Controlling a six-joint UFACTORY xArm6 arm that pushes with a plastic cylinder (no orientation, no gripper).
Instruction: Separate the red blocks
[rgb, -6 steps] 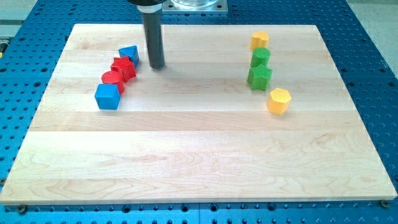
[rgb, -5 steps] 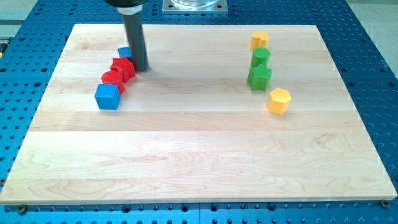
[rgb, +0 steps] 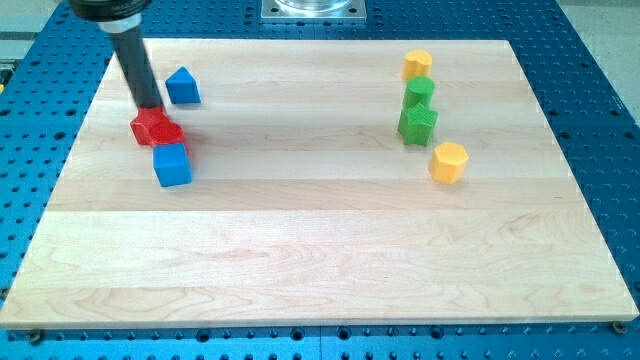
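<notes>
My tip (rgb: 150, 107) rests against the upper edge of the red star-shaped block (rgb: 154, 128) at the board's left. A second red block (rgb: 183, 143) shows its round top, touching the star's right side and the top of the blue cube (rgb: 172, 165). Its shape is cylindrical. The blue cube sits just below the two red blocks. A blue triangular block (rgb: 182, 86) lies apart, up and to the right of my tip.
On the view's right, a yellow block (rgb: 417, 64), a green cylinder (rgb: 419, 93) and a green star-shaped block (rgb: 417, 124) stand in a column. A yellow hexagonal block (rgb: 448, 161) lies below them. The wooden board (rgb: 320, 260) rests on a blue perforated table.
My tip has swept to the view's left, past the blue triangular block. The red star has moved left and down, the blue triangle has shifted up-left, and the second red block is still plainly visible.
</notes>
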